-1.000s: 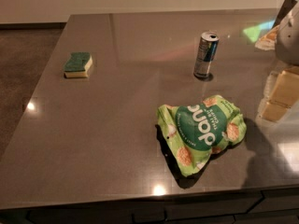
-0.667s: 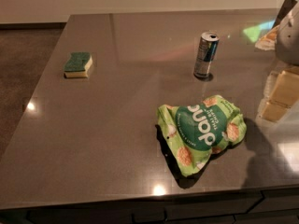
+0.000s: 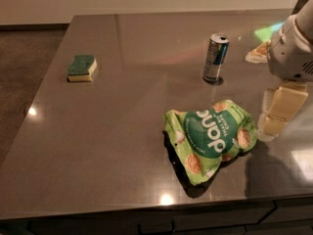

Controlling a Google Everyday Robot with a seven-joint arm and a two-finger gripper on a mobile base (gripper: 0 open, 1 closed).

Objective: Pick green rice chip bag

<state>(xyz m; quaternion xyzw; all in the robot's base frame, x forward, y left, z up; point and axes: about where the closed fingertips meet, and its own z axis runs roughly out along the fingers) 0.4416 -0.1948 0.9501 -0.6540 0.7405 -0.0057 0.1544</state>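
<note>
The green rice chip bag [image 3: 210, 142] lies crumpled on the grey table [image 3: 122, 131], near the front edge and right of centre. It is light green with a dark green circle, white lettering and round rice-cake pictures. My gripper [image 3: 274, 124] hangs at the right edge of the view, just right of the bag and well above the table. It holds nothing that I can see. The white arm housing [image 3: 291, 53] sits above it.
A silver and blue can [image 3: 215, 58] stands upright behind the bag. A green-and-yellow sponge [image 3: 81, 68] lies at the far left. My gripper's other finger shows at the back right, partly behind the arm. The table's front edge runs close below the bag.
</note>
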